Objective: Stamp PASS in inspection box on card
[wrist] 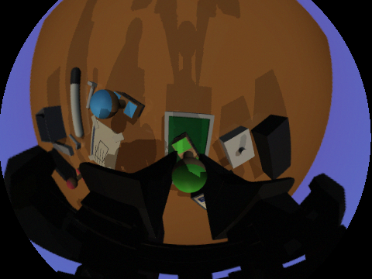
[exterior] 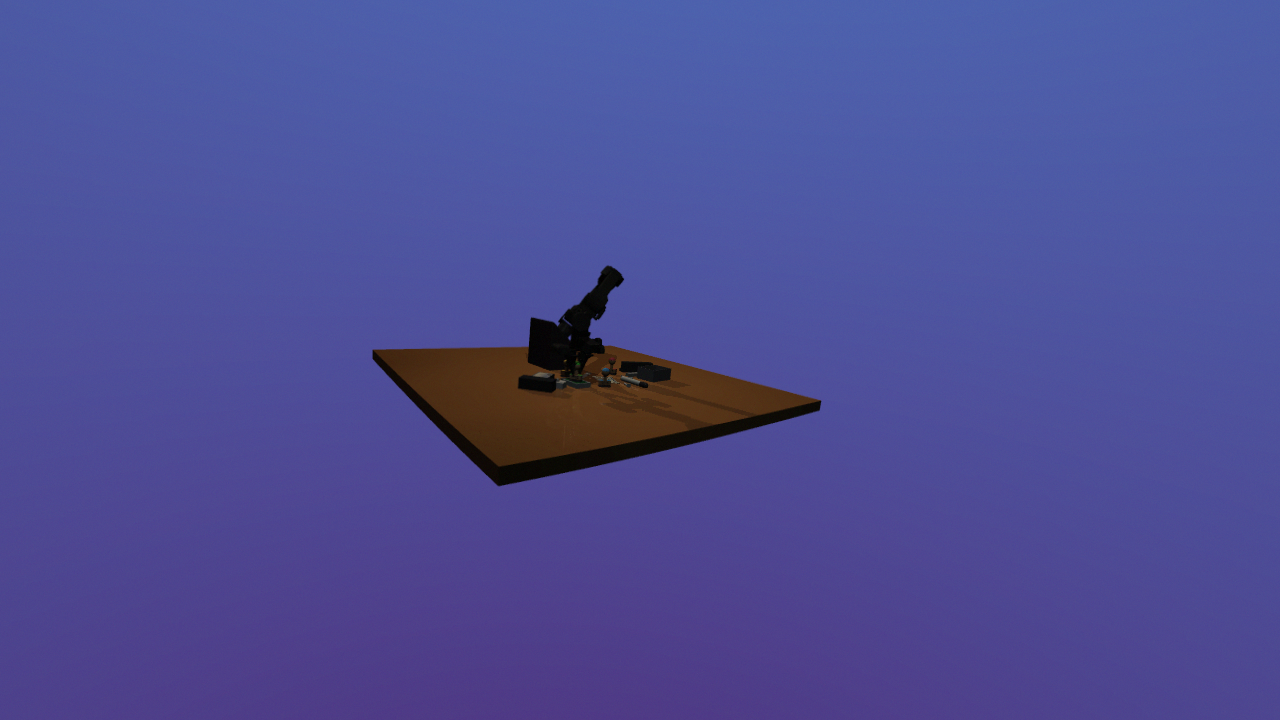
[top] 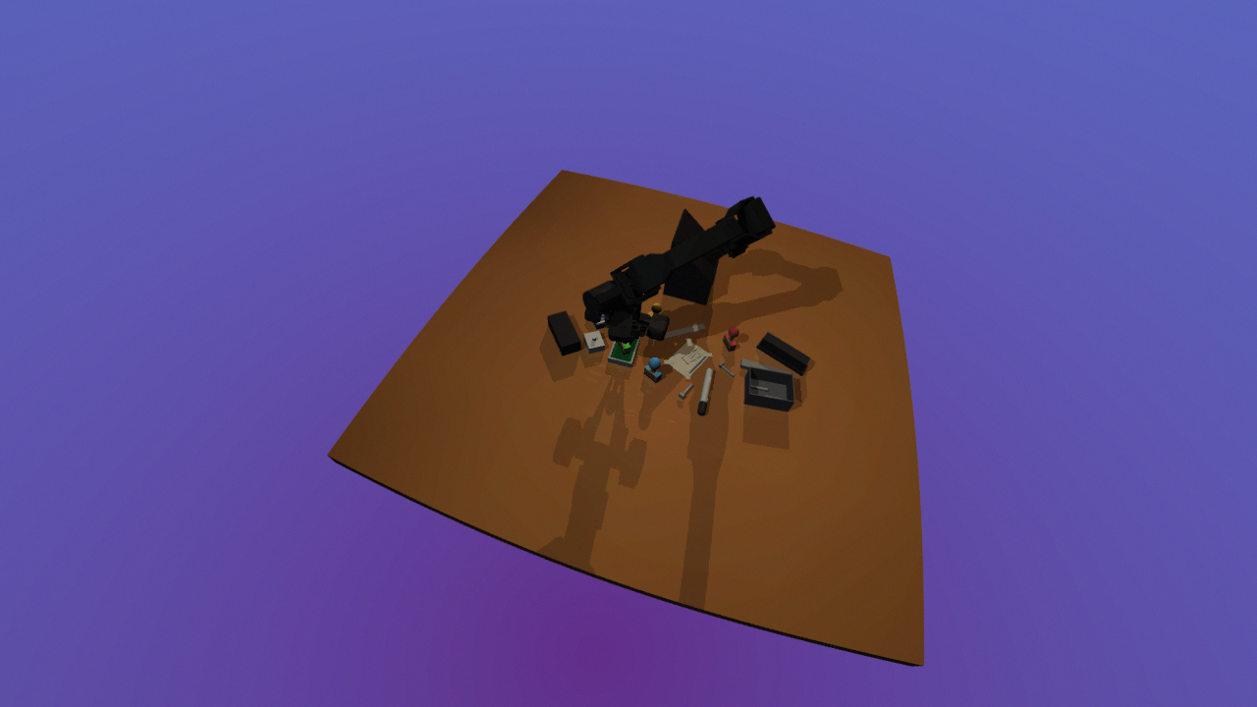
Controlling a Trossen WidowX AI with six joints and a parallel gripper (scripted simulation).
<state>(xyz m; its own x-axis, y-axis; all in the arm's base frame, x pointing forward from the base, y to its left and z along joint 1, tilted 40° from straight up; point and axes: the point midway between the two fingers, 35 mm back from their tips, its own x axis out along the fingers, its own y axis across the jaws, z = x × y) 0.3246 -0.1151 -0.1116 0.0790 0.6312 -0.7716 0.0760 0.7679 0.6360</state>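
My gripper [wrist: 188, 156] is shut on the green stamp [top: 627, 346] [wrist: 189, 180], just below its round knob. The stamp is upright, its base over the near part of the green ink pad [top: 620, 361] [wrist: 211, 132], which has a pale rim. I cannot tell whether the base touches the pad. The stamp's face and lettering are hidden. The cream card [top: 682, 359] [wrist: 111, 136] lies left of the pad in the wrist view, with thin printed box lines and no green print that I can make out.
A blue stamp [top: 653, 362] [wrist: 104, 104] stands between pad and card. A red stamp [top: 733, 333], yellow stamp [top: 656, 308], marker [top: 706, 385] [wrist: 75, 102] and dark open bin [top: 769, 405] [wrist: 51, 124] are around. A white block [wrist: 238, 150] and black block [top: 564, 334] [wrist: 273, 147] lie right of the pad in the wrist view.
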